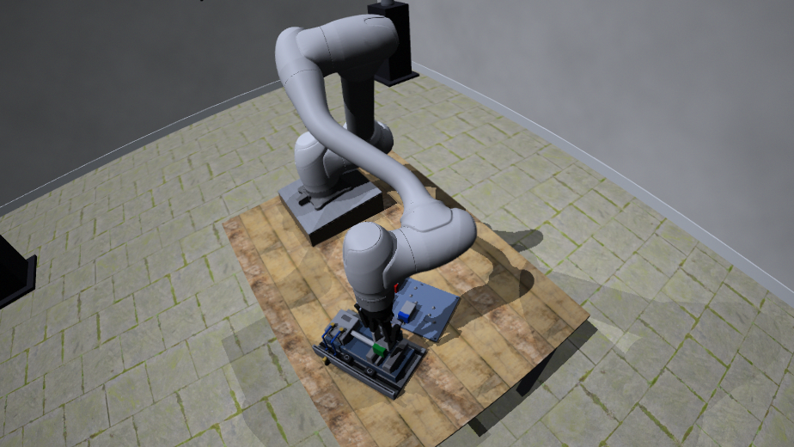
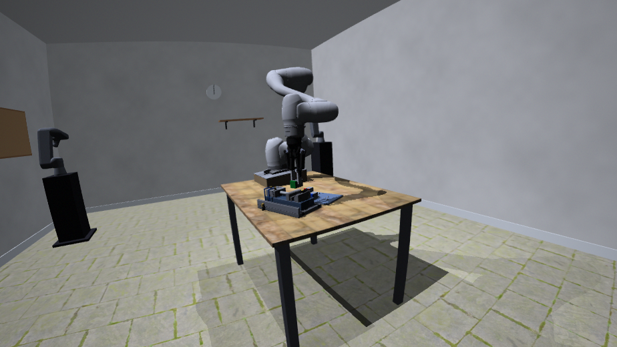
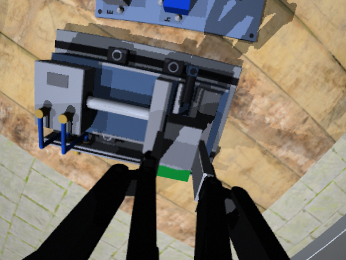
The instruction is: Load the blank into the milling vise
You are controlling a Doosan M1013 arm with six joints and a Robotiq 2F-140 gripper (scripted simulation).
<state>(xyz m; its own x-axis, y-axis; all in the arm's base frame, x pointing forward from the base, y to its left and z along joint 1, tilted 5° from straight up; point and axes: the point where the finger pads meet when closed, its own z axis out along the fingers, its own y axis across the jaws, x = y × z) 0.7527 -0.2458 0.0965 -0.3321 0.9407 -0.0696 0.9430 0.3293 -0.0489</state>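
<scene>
My gripper [image 1: 387,339] [image 2: 296,178] [image 3: 178,147] is shut on the blank with the green end [image 1: 379,349] [image 2: 293,184] [image 3: 173,173]. It holds the blank above the vise [image 1: 355,364] [image 2: 280,207], with a gap below it in the exterior view. In the wrist view the green end points away from the infeed plate [image 1: 442,311] [image 2: 331,197] [image 3: 220,21]. The blank appears over the space between the moving jaw [image 3: 158,110] and the fixed jaw [image 3: 209,101]. The work stop [image 3: 188,92] shows beyond its far end. The low bars are mostly hidden.
A blank with a blue end [image 1: 408,308] [image 3: 177,6] lies on the infeed plate. A red end [image 1: 396,288] shows beside the arm there. The hose block [image 3: 60,95] with upright blue hoses [image 3: 64,137] stands at the vise's other end, joined to the moving jaw by a white rod [image 3: 120,107].
</scene>
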